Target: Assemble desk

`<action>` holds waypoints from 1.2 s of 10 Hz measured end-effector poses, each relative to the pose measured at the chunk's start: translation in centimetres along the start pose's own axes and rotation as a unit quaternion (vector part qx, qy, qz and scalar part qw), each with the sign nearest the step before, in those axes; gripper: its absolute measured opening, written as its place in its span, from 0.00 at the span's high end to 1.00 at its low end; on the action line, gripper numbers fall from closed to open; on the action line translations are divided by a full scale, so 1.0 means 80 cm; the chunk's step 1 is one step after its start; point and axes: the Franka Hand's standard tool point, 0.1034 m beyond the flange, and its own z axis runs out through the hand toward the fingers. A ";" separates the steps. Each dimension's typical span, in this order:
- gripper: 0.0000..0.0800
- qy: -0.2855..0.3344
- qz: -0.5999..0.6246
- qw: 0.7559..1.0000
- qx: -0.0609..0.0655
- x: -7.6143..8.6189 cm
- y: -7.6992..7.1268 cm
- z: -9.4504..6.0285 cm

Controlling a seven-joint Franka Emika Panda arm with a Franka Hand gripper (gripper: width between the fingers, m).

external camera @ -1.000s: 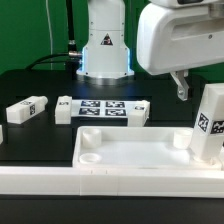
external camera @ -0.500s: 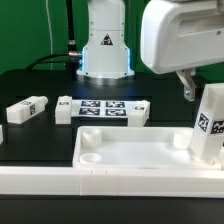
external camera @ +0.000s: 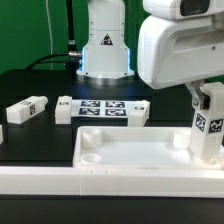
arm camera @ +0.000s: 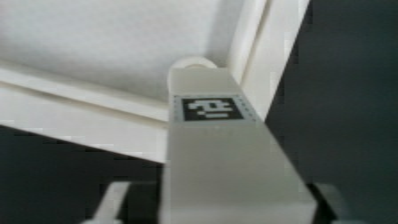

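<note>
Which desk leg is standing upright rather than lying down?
The leg at the exterior view's right, standing in a corner of the tabletop, close by the gripper. The leg at the left lies flat on the table.

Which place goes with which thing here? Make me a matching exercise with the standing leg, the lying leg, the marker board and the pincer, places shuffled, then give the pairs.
Things:
1. standing leg
2. lying leg
3. marker board
4. pincer

Places:
A. flat between the robot base and the tabletop
B. upright in the tabletop's corner, exterior view's right
C. at the standing leg's top end
D. on its side on the black table, exterior view's left

Pairs: 1-B, 2-D, 3-A, 4-C
</note>
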 end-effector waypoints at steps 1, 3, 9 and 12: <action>0.64 0.000 0.000 1.000 0.000 0.000 0.000 0.000; 0.64 0.001 0.010 1.000 0.000 0.000 0.000 0.000; 0.64 0.006 0.198 0.980 0.005 -0.002 0.006 0.000; 0.64 0.022 0.371 0.929 0.006 -0.008 0.009 -0.001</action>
